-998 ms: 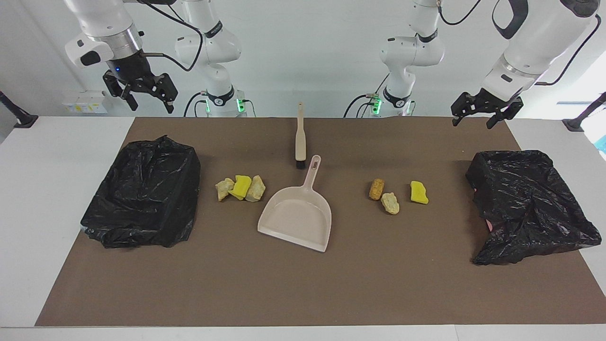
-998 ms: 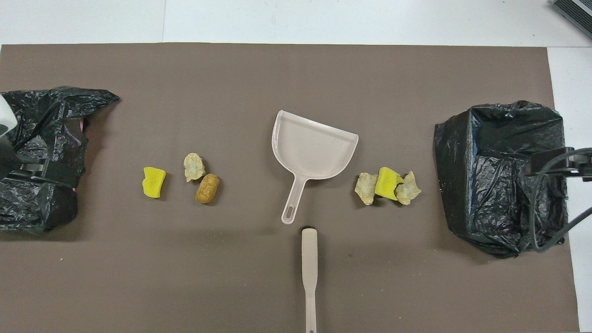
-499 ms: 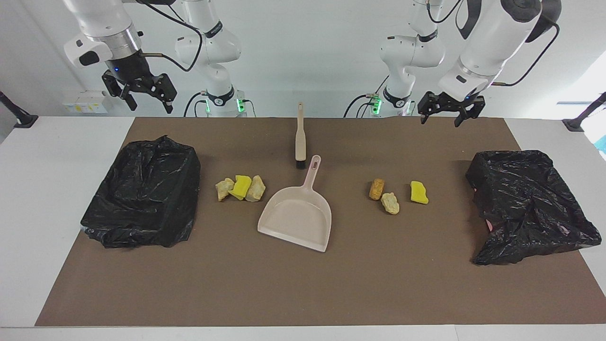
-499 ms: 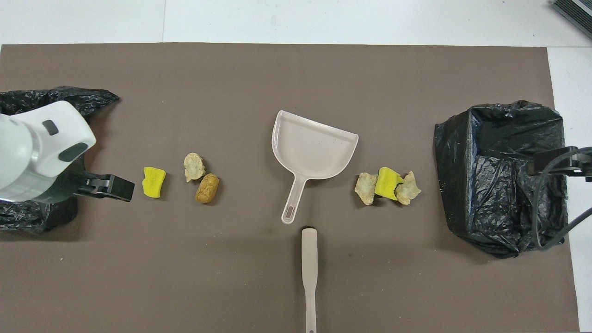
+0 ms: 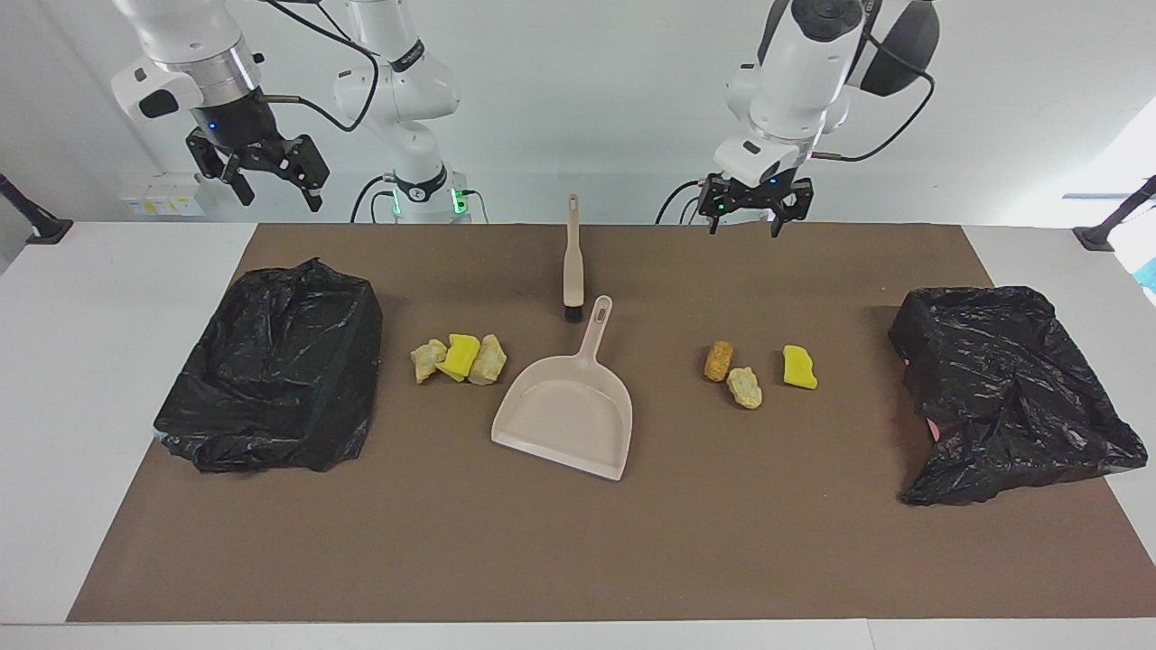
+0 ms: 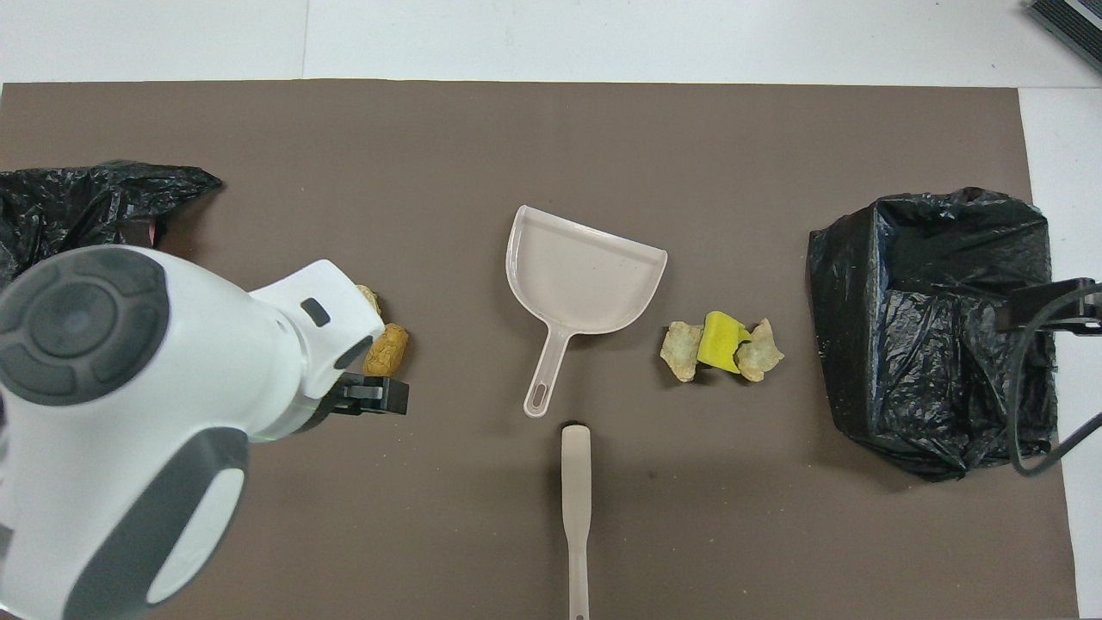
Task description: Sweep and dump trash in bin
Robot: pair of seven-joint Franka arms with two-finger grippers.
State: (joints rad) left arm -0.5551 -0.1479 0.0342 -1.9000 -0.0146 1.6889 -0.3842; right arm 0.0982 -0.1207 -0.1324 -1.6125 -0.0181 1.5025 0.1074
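Trash sits in two clusters on the brown mat (image 5: 578, 551) covering the counter (image 5: 108, 361). One cluster (image 5: 458, 357), two tan chunks with a yellow one between them, touching, lies beside the dustpan (image 5: 567, 417) toward the right arm's end. Second cluster toward the left arm's end: orange-brown chunk (image 5: 718, 360) touching a tan chunk (image 5: 745, 387), yellow chunk (image 5: 799, 366) near them but apart.

Dustpan lies flat mid-mat, handle pointing toward the robots, pan empty. Brush (image 5: 573, 262) lies just off the handle tip, nearer the robots, bristles toward the dustpan, not touching it.

Two bins lined with black bags: one (image 5: 275, 366) at the right arm's end of the mat, one (image 5: 1007, 393) at the left arm's end, that bag rumpled and spilling over toward the counter edge.

Left gripper (image 5: 746, 219) hangs in the air over the trash cluster at the left arm's end, fingers spread wide, holding nothing. In the overhead view the left arm covers the yellow chunk and most of the tan chunk at its end.

Right gripper (image 5: 267, 182) is up over the bin at the right arm's end, fingers wide, holding nothing.
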